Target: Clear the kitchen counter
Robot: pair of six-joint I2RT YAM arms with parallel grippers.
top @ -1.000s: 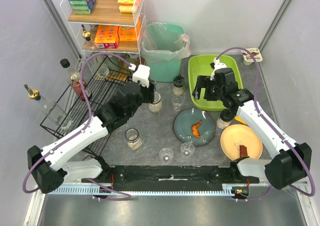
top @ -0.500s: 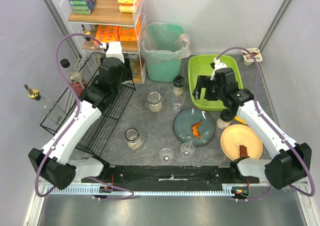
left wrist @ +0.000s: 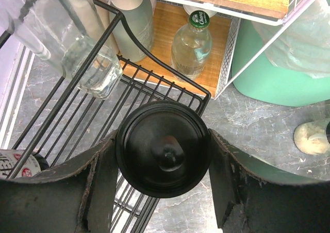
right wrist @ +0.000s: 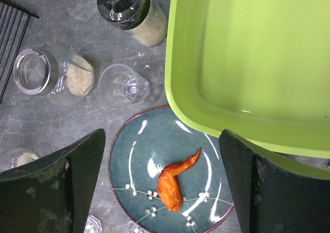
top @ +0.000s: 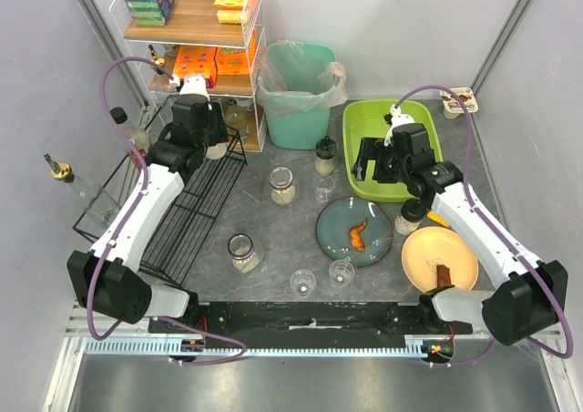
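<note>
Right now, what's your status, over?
Left gripper shut on black-lidded jar, over wire rack. Right gripper open above blue plate with chicken wing. Kitchen counter not clear: jars, glasses, plates on it.

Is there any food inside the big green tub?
No, the lime-green tub looks bare inside in the right wrist view; the only food close by, an orange chicken wing, lies on the blue plate beside it.

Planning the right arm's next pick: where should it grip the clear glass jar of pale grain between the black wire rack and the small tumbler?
Likely the upper wall of the clear glass jar, from straight above with the open right gripper: it stands upright and round, with bare dark-grey kitchen counter front and back.
</note>
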